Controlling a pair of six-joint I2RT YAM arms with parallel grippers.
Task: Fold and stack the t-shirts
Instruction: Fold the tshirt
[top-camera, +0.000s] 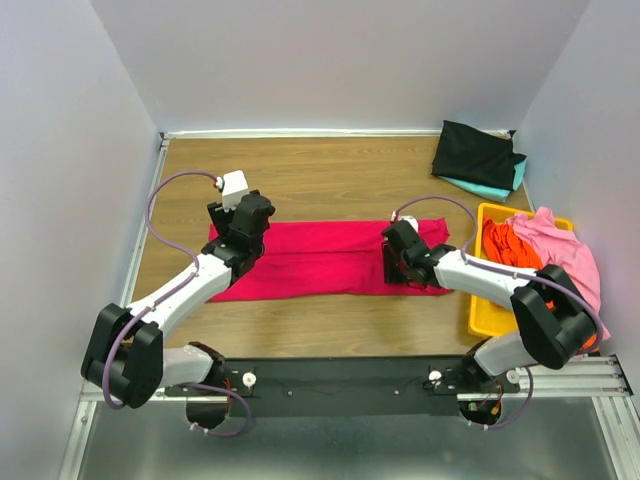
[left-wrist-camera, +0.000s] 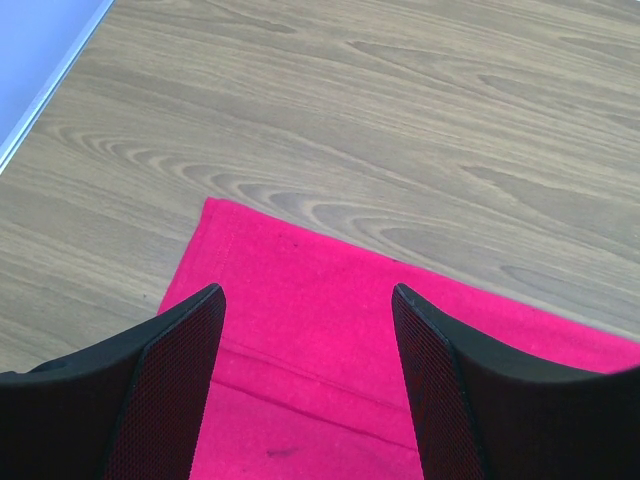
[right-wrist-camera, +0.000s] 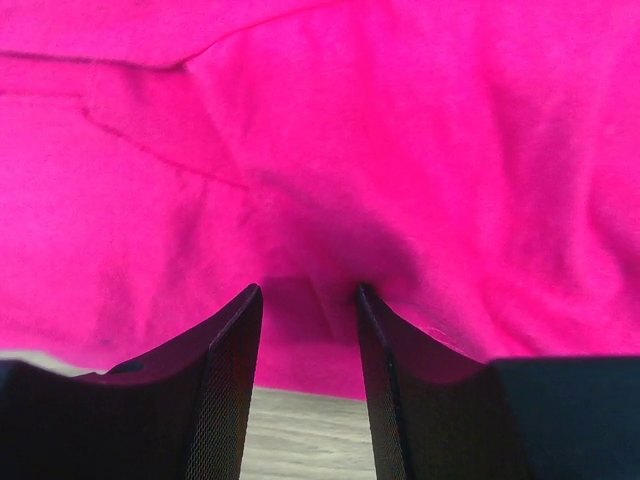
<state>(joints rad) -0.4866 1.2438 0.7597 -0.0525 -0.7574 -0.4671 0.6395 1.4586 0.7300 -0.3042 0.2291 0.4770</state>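
Folding the red t-shirt (top-camera: 320, 262), my right end effector (right-wrist-camera: 305, 292) is part open over its right side; my open left end effector (left-wrist-camera: 307, 290) must grab next.

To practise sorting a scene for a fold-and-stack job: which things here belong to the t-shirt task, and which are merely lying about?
Job:
crimson t-shirt
black shirt
teal shirt
orange shirt
pink shirt

Lying about:
yellow bin
wooden table
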